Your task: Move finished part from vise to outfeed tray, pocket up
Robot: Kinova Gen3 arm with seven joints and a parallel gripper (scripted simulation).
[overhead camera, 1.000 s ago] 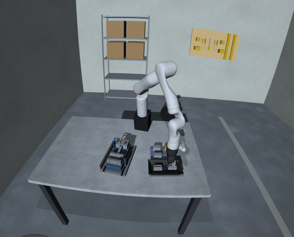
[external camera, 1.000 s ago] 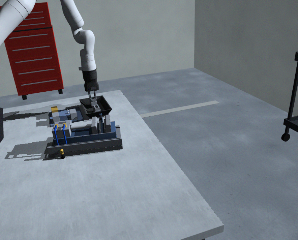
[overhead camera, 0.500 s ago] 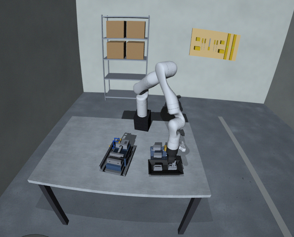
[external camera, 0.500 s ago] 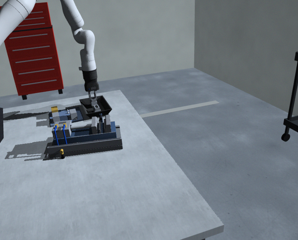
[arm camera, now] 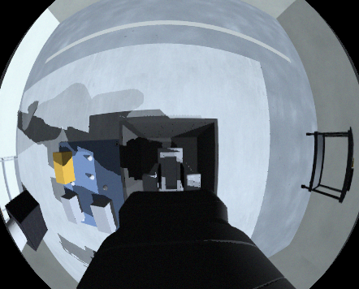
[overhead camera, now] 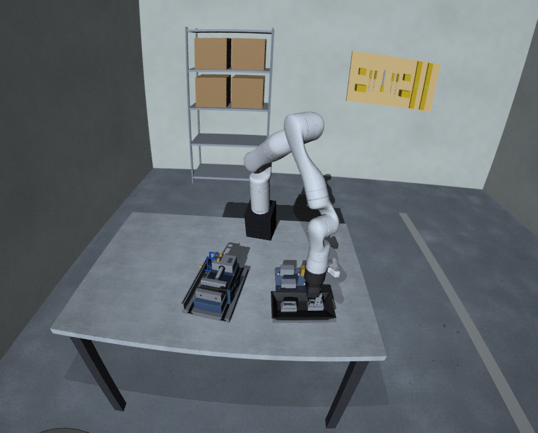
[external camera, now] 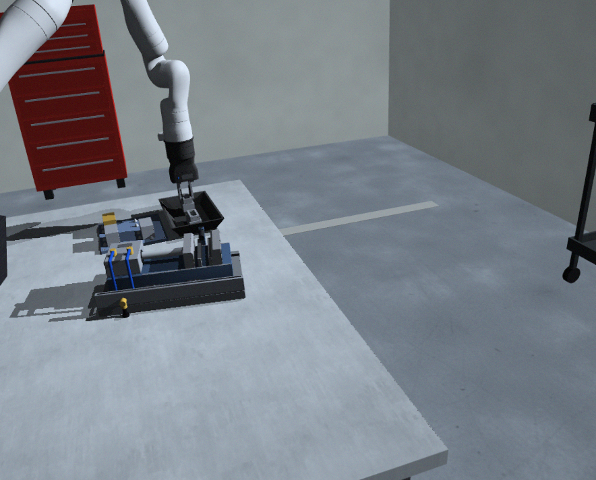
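The black outfeed tray (overhead camera: 303, 305) stands at the right of the table; it also shows in the exterior view (external camera: 191, 210) and in the wrist view (arm camera: 173, 154). My gripper (overhead camera: 314, 301) reaches straight down into the tray's right half and is shut on the grey finished part (external camera: 190, 213). The part sits low in the tray, at or just above its floor; I cannot tell whether it touches. In the wrist view the part (arm camera: 172, 173) shows between the fingers. The blue vise (overhead camera: 216, 281) stands to the left, with nothing that I can see between its jaws.
A second grey part (overhead camera: 288, 306) lies in the tray's left half. A blue fixture with grey blocks (overhead camera: 289, 275) stands right behind the tray. The arm's black base (overhead camera: 260, 219) is at the table's back edge.
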